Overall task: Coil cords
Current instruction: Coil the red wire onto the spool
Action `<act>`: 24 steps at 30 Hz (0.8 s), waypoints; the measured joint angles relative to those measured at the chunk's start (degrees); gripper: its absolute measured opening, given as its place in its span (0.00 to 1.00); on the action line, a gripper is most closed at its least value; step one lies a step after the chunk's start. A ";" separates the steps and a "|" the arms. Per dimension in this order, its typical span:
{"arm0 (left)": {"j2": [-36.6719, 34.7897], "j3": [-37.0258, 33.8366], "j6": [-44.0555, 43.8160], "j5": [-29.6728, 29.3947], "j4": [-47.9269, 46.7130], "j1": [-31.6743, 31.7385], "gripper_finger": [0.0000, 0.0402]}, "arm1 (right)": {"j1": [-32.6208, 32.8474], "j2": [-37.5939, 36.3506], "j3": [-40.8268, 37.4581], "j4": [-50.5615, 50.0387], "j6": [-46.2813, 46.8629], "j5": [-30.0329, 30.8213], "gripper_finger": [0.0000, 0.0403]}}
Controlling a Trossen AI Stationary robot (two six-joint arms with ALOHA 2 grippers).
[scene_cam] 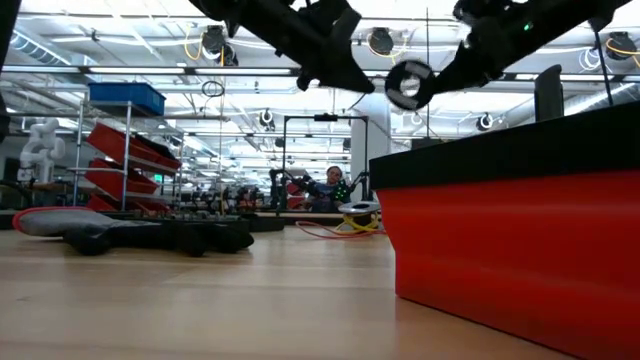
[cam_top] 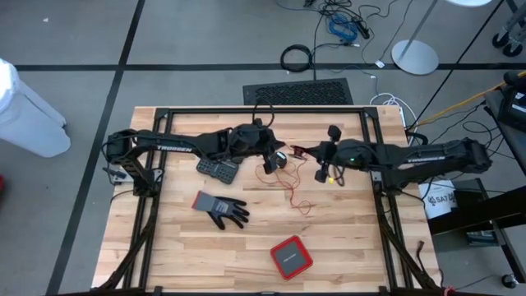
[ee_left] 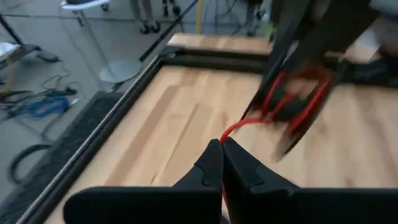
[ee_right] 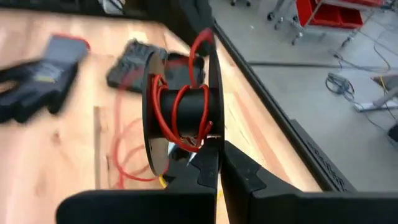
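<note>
The red cord (cam_top: 297, 196) lies partly in loose loops on the wooden table. The rest of it is wound on a black spool (ee_right: 180, 112) that hangs over the table's middle. My right gripper (ee_right: 219, 163) is shut on that spool (cam_top: 321, 169), which the low view shows as a ring (scene_cam: 408, 85). My left gripper (ee_left: 222, 144), just left of the spool (ee_left: 298, 99), is shut on the red cord (ee_left: 249, 121). A bit of yellow cord (cam_top: 330, 178) shows below the spool. My left gripper pinches a single strand of the red cord (ee_left: 225, 133) between its fingertips, coming from the table's left and slanting a little downward. The strand runs in the air from the fingers across to the spool. My right gripper pinches the rim of one black flange (ee_right: 212, 132) of the spool, coming from the table's right and slanting a little downward. The spool is lifted clear of the table, its axis lying across the fingers, with red windings on its core (ee_right: 186, 106).
A grey glove (cam_top: 220, 208) lies left of the middle and a dark flat keypad-like object (cam_top: 218, 170) lies behind it. A red box (cam_top: 290, 256) sits near the front edge and fills the right of the low view (scene_cam: 510, 250). A black frame (cam_top: 263, 111) borders the table.
</note>
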 joint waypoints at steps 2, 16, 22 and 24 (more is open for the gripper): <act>0.06 0.02 -1.35 1.32 0.19 -0.07 0.00 | -0.28 2.71 0.00 1.67 -0.10 2.82 0.00; 0.17 0.02 -4.48 2.86 1.69 -1.49 0.00 | -0.63 13.02 0.02 16.40 -3.29 13.98 0.00; 0.41 0.02 -6.71 1.55 4.53 -2.48 0.00 | -0.61 16.17 0.02 22.95 -4.00 17.16 0.00; 0.66 0.02 -7.59 1.20 4.52 -2.54 0.00 | -0.61 16.46 0.02 25.31 -4.74 17.81 0.00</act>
